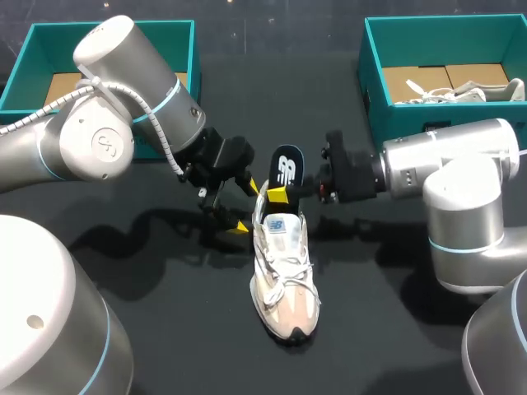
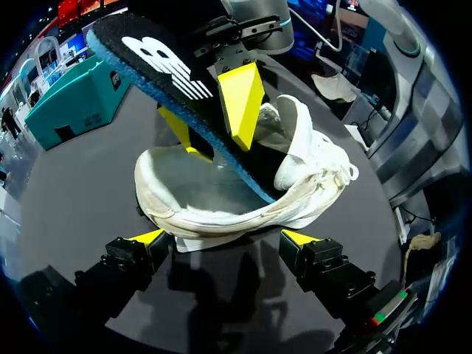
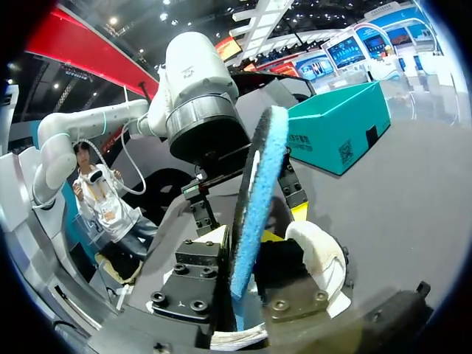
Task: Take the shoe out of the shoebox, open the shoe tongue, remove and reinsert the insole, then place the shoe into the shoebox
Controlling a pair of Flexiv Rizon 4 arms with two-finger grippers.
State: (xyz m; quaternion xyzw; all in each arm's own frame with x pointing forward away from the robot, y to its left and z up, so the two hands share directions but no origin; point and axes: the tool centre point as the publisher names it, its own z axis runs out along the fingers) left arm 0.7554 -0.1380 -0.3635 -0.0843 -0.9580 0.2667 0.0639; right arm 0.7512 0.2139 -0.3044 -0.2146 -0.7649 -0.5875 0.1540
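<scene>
A white and beige shoe (image 1: 284, 284) lies on the dark table with its heel toward the arms. A black insole (image 1: 286, 167) with a blue underside stands tilted out of the shoe's opening, its lower end inside the shoe (image 2: 221, 210). My right gripper (image 1: 284, 192) is shut on the insole (image 2: 147, 55), one yellow finger (image 2: 240, 103) on each face. In the right wrist view the insole's blue edge (image 3: 254, 199) rises between my right gripper's (image 3: 247, 254) fingers. My left gripper (image 1: 244, 206) stands open just left of the heel, both its tips (image 2: 147, 236) on that side of it without touching.
A teal shoebox (image 1: 375, 58) at the back right holds another white shoe (image 1: 461, 90). A second teal box (image 1: 37, 49) stands at the back left, behind my left arm. Bare dark table lies in front of the shoe's toe.
</scene>
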